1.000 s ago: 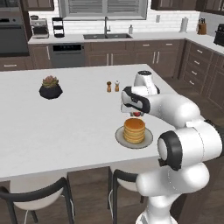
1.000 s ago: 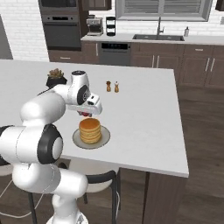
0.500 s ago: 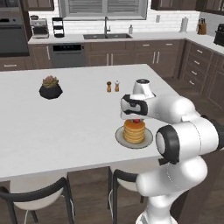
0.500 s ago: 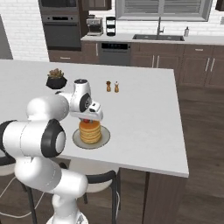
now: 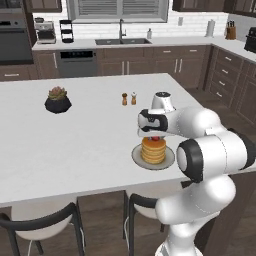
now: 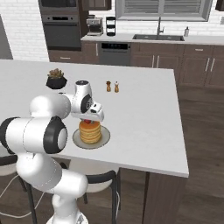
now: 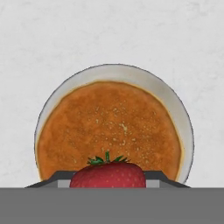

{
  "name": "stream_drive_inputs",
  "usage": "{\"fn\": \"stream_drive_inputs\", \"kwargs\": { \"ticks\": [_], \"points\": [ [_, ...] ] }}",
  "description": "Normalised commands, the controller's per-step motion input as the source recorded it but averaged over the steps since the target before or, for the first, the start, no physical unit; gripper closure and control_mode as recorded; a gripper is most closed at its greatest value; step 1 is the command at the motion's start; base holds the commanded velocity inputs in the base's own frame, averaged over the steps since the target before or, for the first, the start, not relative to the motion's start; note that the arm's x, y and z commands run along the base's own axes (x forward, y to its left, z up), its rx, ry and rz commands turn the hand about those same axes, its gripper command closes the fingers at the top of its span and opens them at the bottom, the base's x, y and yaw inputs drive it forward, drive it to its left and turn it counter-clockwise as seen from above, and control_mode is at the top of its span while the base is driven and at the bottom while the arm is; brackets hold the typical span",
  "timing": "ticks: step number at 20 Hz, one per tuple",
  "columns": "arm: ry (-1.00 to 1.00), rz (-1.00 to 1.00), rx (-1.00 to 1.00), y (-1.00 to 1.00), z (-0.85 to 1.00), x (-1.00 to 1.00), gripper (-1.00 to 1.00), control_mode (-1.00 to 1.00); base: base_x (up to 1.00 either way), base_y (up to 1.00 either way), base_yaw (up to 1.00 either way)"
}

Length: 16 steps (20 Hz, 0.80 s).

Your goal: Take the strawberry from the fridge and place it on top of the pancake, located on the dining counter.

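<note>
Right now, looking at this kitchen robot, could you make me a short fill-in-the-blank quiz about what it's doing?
1. The robot's pincer holds a small red ____.
2. It hangs over the stack of golden-tan pancakes on a round ____ plate.
3. The plate sits on the white-topped ____.

Missing words: strawberry; grey; counter

The white arm bends low over the tabletop (image 6: 144, 118), and its gripper (image 6: 89, 121) hangs directly above the pancake (image 6: 90, 132). A bit of red, the strawberry (image 6: 88, 121), shows between the fingers, just over the stack. The pancake sits on a grey plate (image 6: 103, 139). Behind the pancake stand two small shakers (image 6: 112, 86), and to its far left a potted succulent (image 6: 56, 78).
</note>
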Motion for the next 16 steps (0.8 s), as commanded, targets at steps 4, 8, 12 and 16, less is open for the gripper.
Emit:
{"fn": "stream_drive_inputs", "kwargs": {
  "ticks": [4, 8, 12, 16],
  "points": [
    [0.00, 0.00, 0.00, 0.00, -0.05, 0.00, 1.00, -1.00, 0.00, 0.00, 0.00],
    [0.00, 0.00, 0.00, 0.00, -0.07, 0.00, 1.00, -1.00, 0.00, 0.00, 0.00],
    [0.00, 0.00, 0.00, 0.00, -0.07, 0.00, 1.00, -1.00, 0.00, 0.00, 0.00],
    [0.00, 0.00, 0.00, 0.00, -0.02, 0.00, -1.00, -1.00, 0.00, 0.00, 0.00]
  ]
}}
